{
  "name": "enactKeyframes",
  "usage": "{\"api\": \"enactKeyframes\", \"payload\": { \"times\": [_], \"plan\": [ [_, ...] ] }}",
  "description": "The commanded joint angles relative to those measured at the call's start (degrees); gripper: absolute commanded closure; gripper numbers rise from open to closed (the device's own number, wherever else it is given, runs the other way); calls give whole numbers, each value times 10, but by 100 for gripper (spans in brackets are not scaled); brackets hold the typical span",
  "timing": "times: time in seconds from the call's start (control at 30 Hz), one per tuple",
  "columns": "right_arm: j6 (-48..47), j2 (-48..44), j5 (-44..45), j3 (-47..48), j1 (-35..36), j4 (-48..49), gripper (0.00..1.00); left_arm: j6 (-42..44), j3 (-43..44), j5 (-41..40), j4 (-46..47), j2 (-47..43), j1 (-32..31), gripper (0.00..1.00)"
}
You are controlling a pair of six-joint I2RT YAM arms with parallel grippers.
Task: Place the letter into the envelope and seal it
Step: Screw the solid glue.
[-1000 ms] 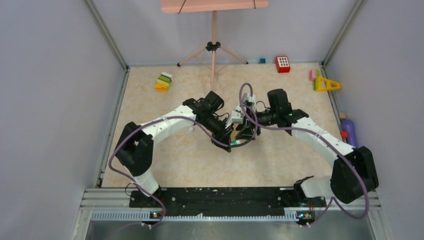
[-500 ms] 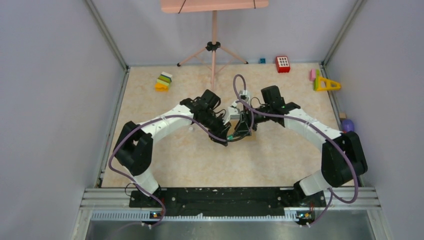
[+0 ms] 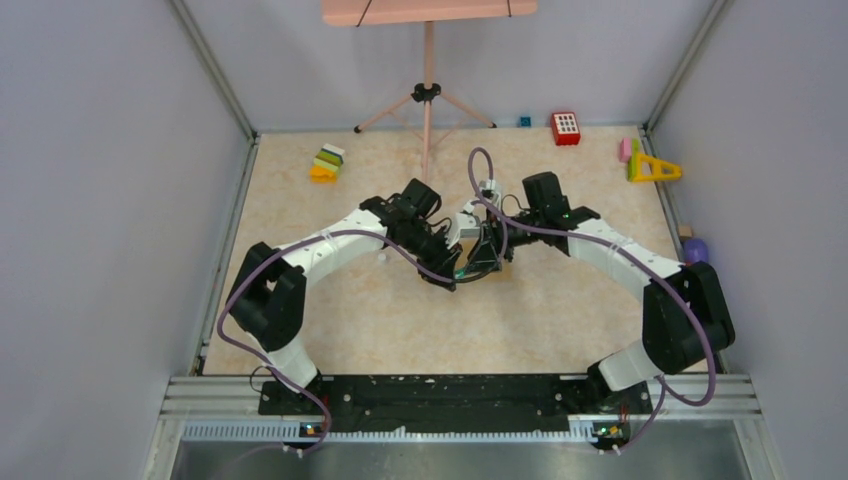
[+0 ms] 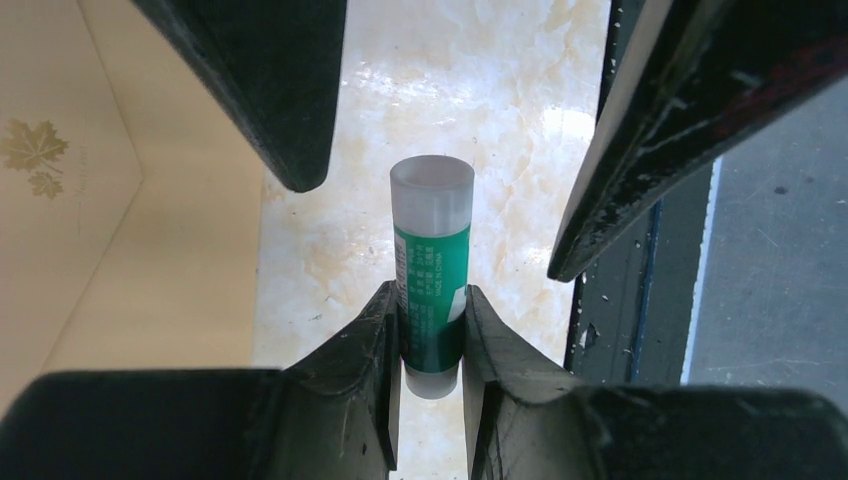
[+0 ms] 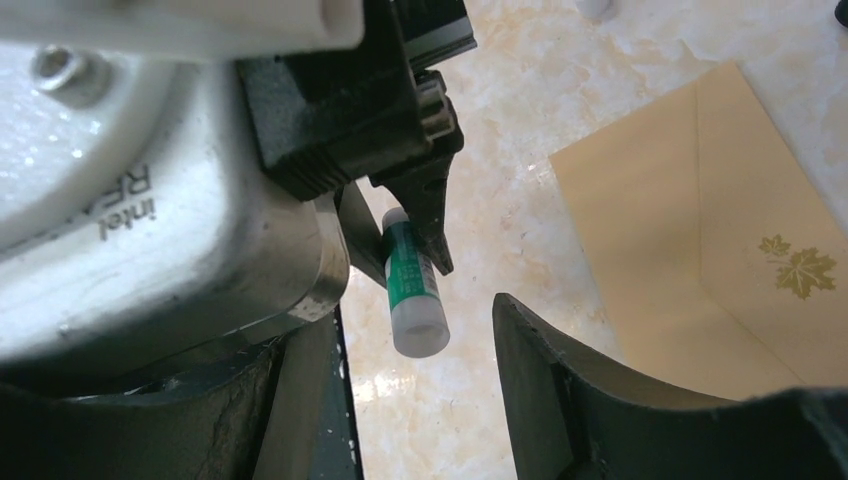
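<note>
The left gripper [image 4: 432, 296] pinches the glue stick [image 4: 432, 250], the right gripper's [image 5: 412, 335] open jaws sit around its translucent end, and the envelope [image 5: 720, 240] lies just beside them.

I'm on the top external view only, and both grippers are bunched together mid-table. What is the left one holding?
Observer: The left gripper is shut on a green-labelled glue stick, gripped near its base.
Operator: Has the right one got hold of the other end?
Observer: No. The right gripper is open, with its fingers on either side of the translucent end and gaps showing on both sides. The cap is off the stick.
</note>
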Motion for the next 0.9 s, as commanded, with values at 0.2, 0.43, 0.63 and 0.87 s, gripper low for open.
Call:
{"api": "enactKeyframes", "payload": {
  "times": [0.2, 0.43, 0.63, 0.87],
  "plan": [
    [-17, -30, -44, -42, 8, 78, 40, 8, 2, 104, 27, -36, 13, 100],
    [-20, -33, -49, -42, 9, 78, 42, 2, -8, 93, 41, -39, 16, 100],
    [-2, -35, -51, -45, 8, 97, 46, 5, -9, 76, 43, -31, 10, 100],
    [2, -27, -60, -46, 8, 98, 56, 3, -6, 69, 42, -26, 9, 100]
  ]
}}
